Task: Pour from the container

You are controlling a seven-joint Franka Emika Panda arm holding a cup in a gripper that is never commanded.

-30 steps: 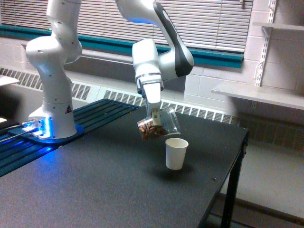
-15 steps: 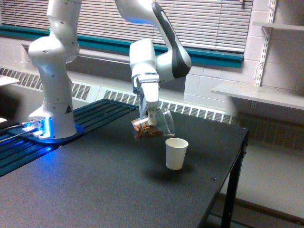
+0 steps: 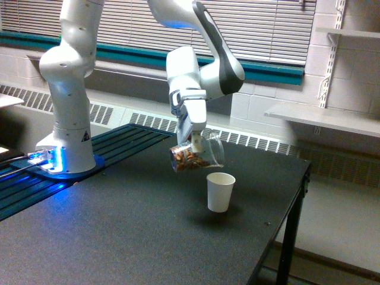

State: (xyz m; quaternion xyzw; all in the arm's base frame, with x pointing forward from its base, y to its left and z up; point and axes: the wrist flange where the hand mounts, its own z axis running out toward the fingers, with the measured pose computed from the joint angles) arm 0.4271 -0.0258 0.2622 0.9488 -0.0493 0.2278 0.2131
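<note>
We see the end effector [image 3: 195, 144] clamped on the clear plastic container [image 3: 198, 157], which hangs tilted on its side above the dark table [image 3: 119, 237]. Brown almonds [image 3: 185, 159] sit inside. It hovers just up-left of the white paper cup [image 3: 220, 192].

The arm [image 3: 178, 15] is cut off by the top edge. The table [image 3: 119, 237] runs out past the near and left edges. The gripper [image 3: 195, 141] fingertips blur against the container [image 3: 199, 155], so their grip is unclear. The almonds [image 3: 185, 159] are too small to count.
</note>
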